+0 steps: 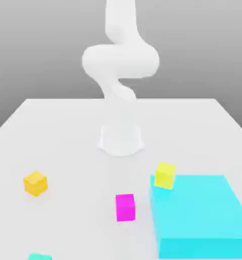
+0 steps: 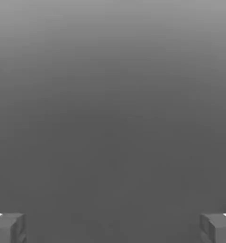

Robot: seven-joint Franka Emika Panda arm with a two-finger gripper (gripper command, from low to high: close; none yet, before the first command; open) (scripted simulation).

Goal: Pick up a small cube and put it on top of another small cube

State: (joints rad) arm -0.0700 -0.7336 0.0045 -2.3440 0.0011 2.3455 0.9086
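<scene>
The small orange-yellow cube [image 1: 35, 183] rests on the white table [image 1: 62, 132] toward the exterior view's left. A magenta cube [image 1: 125, 207] sits near the front middle. A paler lemon-yellow cube [image 1: 165, 175] stands at the far corner of a cyan block. In the hand view my gripper [image 2: 113, 228] is open, its two grey fingertips [image 2: 8, 228] far apart with nothing between them, against plain grey background. The white arm [image 1: 120, 61] rises from its base [image 1: 121, 139] at the table's middle, well above the cubes.
A large flat cyan block [image 1: 199, 213] covers the table's front on the exterior view's right. A small teal piece [image 1: 39, 257] shows at the front edge on the left. Bare table lies between the base and the cubes.
</scene>
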